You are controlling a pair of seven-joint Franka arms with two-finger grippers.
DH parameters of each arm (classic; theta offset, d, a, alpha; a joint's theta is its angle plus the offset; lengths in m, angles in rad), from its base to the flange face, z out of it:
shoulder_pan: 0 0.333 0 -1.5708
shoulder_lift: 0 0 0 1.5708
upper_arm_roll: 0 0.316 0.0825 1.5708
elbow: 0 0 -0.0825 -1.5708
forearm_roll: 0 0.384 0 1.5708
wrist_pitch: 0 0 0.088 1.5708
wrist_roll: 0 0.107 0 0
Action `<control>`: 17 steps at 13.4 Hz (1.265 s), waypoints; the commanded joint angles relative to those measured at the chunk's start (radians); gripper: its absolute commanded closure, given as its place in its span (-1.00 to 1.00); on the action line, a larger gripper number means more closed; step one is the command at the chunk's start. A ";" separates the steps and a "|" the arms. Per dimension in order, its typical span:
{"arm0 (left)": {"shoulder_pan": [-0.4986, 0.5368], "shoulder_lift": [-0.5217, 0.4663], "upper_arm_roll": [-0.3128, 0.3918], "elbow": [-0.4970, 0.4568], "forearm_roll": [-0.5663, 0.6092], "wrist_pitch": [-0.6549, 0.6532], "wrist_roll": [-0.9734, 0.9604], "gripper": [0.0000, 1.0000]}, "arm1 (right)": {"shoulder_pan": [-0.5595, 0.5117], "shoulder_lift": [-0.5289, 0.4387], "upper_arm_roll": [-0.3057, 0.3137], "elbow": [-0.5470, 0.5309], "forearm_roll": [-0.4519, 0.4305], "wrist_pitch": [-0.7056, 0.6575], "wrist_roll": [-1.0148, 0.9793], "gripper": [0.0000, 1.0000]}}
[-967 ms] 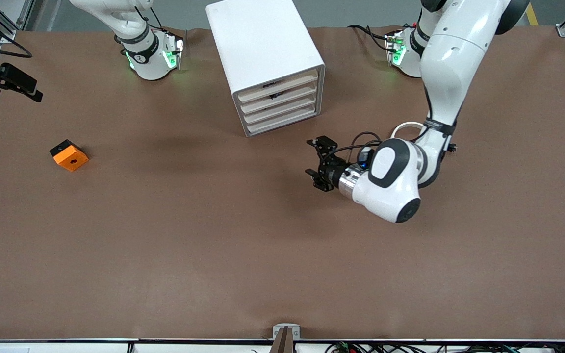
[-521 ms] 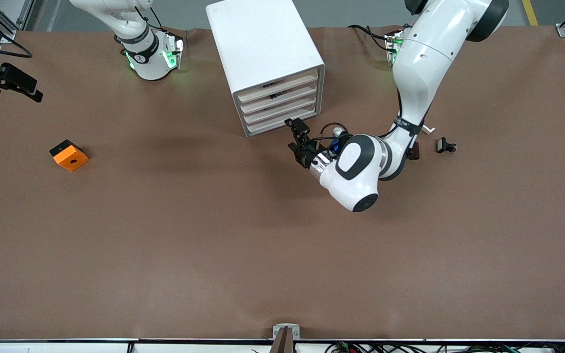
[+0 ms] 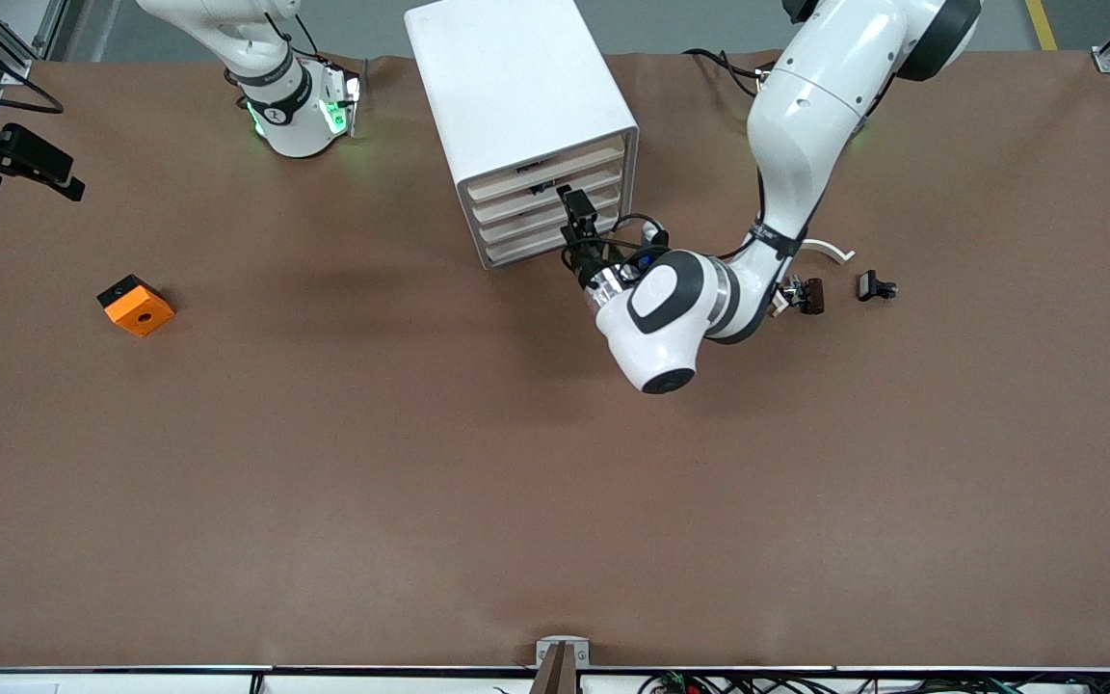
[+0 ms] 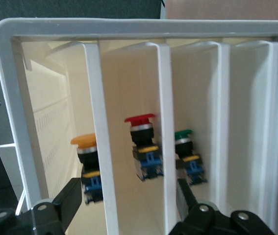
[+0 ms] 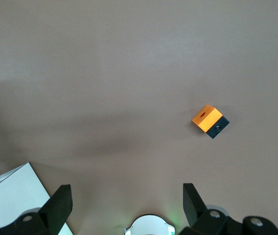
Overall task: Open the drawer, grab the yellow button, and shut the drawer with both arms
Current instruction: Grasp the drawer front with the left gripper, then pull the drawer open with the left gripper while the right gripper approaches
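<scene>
The white drawer cabinet (image 3: 516, 87) stands between the arms' bases, its four drawers looking shut. My left gripper (image 3: 577, 207) is open right in front of the drawer fronts, touching nothing that I can see. In the left wrist view its fingers (image 4: 69, 197) straddle two drawer edges. Through the fronts I see the button (image 4: 85, 142) with a yellow-orange cap, a red-capped one (image 4: 139, 120) and a green-capped one (image 4: 183, 133), each in its own drawer. My right gripper (image 5: 126, 193) is open and empty, waiting high over the table near its base.
An orange block with a hole (image 3: 136, 305) lies toward the right arm's end, also in the right wrist view (image 5: 210, 121). Two small black clip pieces (image 3: 810, 294) (image 3: 875, 286) and a white curved piece (image 3: 830, 251) lie toward the left arm's end.
My left arm has swung from over the table's middle up to the cabinet's drawer fronts, gripper open throughout. The clip pieces it covered now show. The right arm has not moved.
</scene>
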 commanded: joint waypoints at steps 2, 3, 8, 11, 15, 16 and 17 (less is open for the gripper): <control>-0.032 0.006 0.006 0.003 -0.023 -0.049 -0.009 0.00 | 0.000 0.009 0.005 0.020 -0.012 -0.014 -0.008 -1.00; -0.036 0.006 0.001 0.003 -0.023 -0.060 -0.008 0.00 | 0.000 0.009 0.005 0.020 -0.012 -0.014 -0.008 -1.00; -0.041 0.002 -0.023 0.005 -0.022 -0.066 -0.004 0.12 | 0.000 0.009 0.005 0.020 -0.012 -0.014 -0.008 -1.00; -0.035 0.008 -0.022 0.005 -0.020 -0.060 -0.001 0.95 | 0.000 0.012 0.005 0.020 -0.002 -0.009 0.004 -1.00; -0.012 0.014 -0.004 0.011 -0.015 -0.051 -0.001 1.00 | 0.026 0.050 0.009 0.060 0.002 -0.008 0.013 -1.00; 0.008 0.014 -0.004 0.011 -0.015 -0.045 0.000 1.00 | 0.036 0.065 0.009 0.069 0.003 -0.008 0.036 -1.00; 0.029 0.014 -0.002 0.013 -0.015 -0.042 0.003 1.00 | 0.061 0.081 0.009 0.081 0.003 -0.006 0.080 -1.00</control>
